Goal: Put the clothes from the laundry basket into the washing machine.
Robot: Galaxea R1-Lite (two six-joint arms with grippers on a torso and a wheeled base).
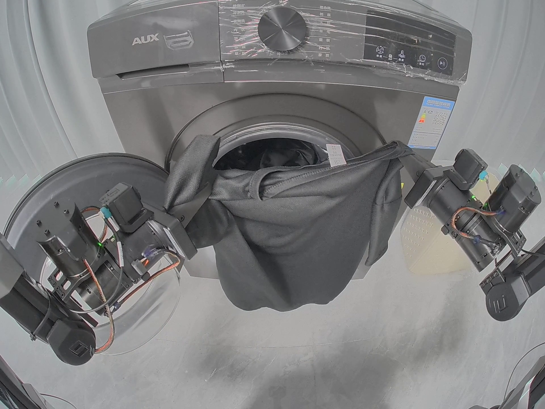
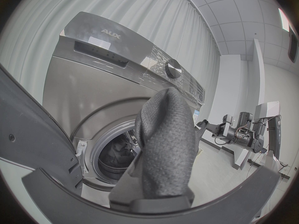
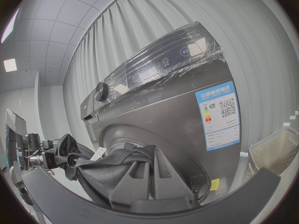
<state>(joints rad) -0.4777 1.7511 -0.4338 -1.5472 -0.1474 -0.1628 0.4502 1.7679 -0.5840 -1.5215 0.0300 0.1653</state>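
A dark grey garment (image 1: 289, 228) hangs stretched in front of the washing machine's (image 1: 272, 103) round opening (image 1: 267, 151), its lower part drooping toward the floor. My left gripper (image 1: 184, 214) is shut on the garment's left end, and cloth (image 2: 166, 147) drapes over its fingers. My right gripper (image 1: 411, 163) is shut on the garment's right end (image 3: 124, 168), level with the drum's right rim. More dark clothes (image 2: 116, 154) lie inside the drum. The cream laundry basket (image 1: 431, 240) stands on the floor to the right of the machine.
The machine's round door (image 1: 85, 217) stands swung open to the left, behind my left arm. Grey floor (image 1: 318, 347) lies in front of the machine. A white curtain (image 1: 40, 80) hangs behind it.
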